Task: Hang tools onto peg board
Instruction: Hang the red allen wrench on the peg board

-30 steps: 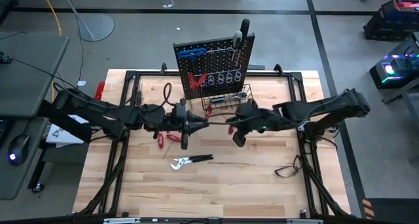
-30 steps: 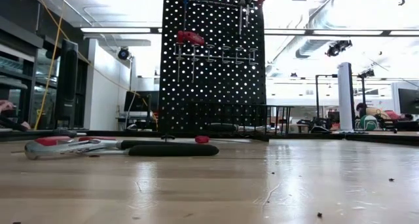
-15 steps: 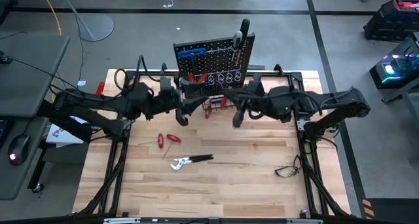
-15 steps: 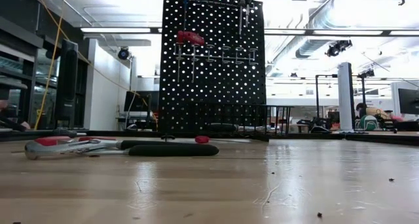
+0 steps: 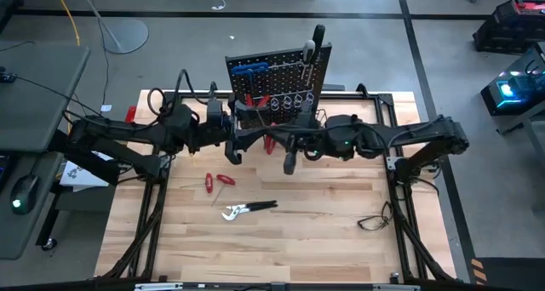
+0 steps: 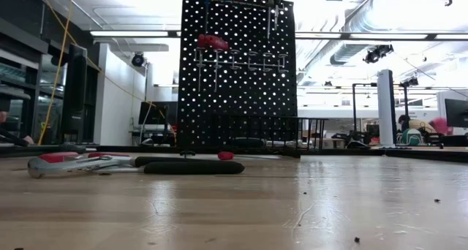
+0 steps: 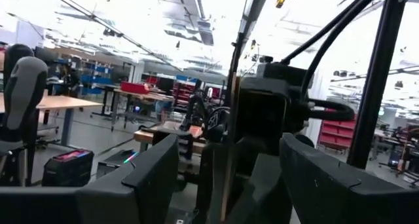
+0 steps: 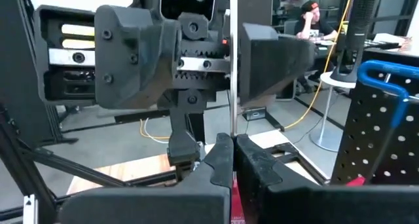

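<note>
Right tool [image 5: 289, 163] shifted leftward, clamped.

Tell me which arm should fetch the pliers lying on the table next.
Left, probably: its pincer is open and empty, with the pliers nearer it; the right pincer is shut on a screwdriver.

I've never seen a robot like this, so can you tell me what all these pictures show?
It's a robot with two dark arms at a wooden table. One picture looks down from above, one looks across the tabletop, and two come from cameras on the wrists. Its job is hanging tools on the black peg board. Pliers and small red-handled tools lie on the table. The left claw is open. The right claw is shut on a thin rod with red at one end, probably a screwdriver, just in front of the board.
</note>
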`<state>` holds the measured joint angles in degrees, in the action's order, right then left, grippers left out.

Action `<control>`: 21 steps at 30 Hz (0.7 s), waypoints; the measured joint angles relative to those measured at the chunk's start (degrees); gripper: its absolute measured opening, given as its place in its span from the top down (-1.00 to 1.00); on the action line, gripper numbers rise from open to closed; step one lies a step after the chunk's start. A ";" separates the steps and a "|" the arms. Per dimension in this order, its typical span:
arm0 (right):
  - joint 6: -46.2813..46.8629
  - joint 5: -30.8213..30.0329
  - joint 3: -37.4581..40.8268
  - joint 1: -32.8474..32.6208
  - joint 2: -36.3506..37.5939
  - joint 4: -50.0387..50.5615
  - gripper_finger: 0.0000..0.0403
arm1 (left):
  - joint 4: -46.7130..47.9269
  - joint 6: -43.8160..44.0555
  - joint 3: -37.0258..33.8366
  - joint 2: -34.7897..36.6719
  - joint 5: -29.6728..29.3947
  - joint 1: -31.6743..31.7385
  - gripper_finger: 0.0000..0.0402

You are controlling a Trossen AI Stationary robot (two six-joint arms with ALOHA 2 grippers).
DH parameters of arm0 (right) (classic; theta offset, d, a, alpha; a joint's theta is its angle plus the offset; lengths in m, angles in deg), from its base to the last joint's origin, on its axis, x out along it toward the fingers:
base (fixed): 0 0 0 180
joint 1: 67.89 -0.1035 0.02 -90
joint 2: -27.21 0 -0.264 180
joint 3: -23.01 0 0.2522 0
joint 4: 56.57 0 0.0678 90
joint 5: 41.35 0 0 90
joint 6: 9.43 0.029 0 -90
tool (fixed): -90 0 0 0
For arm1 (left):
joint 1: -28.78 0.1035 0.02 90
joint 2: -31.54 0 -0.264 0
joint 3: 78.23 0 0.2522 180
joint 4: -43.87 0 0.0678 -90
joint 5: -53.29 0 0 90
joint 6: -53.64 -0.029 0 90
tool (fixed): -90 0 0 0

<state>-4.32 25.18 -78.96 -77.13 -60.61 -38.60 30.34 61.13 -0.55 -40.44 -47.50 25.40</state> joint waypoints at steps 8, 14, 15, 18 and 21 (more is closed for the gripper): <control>0.56 1.24 0.00 1.63 -0.06 -0.26 1.00 | 0.12 -1.75 0.00 0.00 0.22 0.02 0.03; 2.35 3.13 0.00 2.52 -1.24 -0.68 1.00 | 0.43 -1.76 0.00 0.00 0.17 0.28 0.55; 2.36 3.20 0.02 2.52 -1.38 -0.75 1.00 | 0.50 -1.76 0.00 0.00 0.17 0.46 0.66; 2.37 3.34 0.02 2.50 -1.59 -1.49 1.00 | 0.40 -1.74 0.00 0.00 0.18 1.06 0.94; 2.37 3.08 0.02 2.52 -1.61 -1.96 1.00 | 0.96 -1.67 -0.01 0.00 -0.04 1.60 0.97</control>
<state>-1.95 28.26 -78.94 -74.61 -62.22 -40.56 31.30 59.46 -0.56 -40.44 -47.54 27.00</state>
